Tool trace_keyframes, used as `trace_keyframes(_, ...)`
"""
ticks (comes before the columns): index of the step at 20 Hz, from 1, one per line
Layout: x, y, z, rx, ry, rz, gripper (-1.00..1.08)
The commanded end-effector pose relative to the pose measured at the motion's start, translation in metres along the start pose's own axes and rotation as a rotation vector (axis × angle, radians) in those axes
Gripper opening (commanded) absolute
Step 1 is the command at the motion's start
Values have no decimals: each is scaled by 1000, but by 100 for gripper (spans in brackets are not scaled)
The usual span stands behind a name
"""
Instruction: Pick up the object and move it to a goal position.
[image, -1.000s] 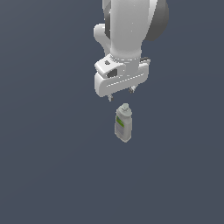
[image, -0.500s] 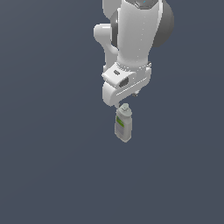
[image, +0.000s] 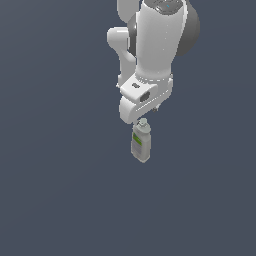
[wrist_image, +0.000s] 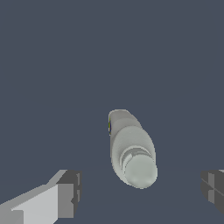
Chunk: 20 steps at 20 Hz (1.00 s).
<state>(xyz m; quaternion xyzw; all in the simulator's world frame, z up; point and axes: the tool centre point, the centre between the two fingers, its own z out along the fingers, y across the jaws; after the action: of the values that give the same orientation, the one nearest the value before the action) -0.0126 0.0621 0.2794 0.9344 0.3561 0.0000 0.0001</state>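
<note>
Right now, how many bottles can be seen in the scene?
1. The bottle stands upright on the grey floor, directly below the open tool, its cap between the two fingers but not touched. No other bottle shows; the arm could hide something behind it.

plain dark slate-grey floor (image: 60, 200)

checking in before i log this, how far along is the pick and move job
Early. Done: the hand is lined up over the bottle, jaws open with a finger on each side of the cap. In hand: the approach; nothing is gripped. Left: closing on the bottle, lifting, moving it to the goal, which isn't visible.
</note>
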Motion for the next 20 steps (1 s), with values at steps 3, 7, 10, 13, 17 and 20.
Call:
trace_keyframes(3, 0, 0, 10, 0, 0, -1, 100)
trace_keyframes(7, -1, -1, 30, 0, 0, -3, 100)
trace_keyframes(10, -1, -1, 42, 0, 0, -4, 100)
trace_keyframes(13, 0, 0, 48, 0, 0, -5, 100)
trace_keyframes(17, 0, 0, 49, 0, 0, -5, -100)
trace_keyframes(20, 0, 0, 49, 0, 0, -5, -100)
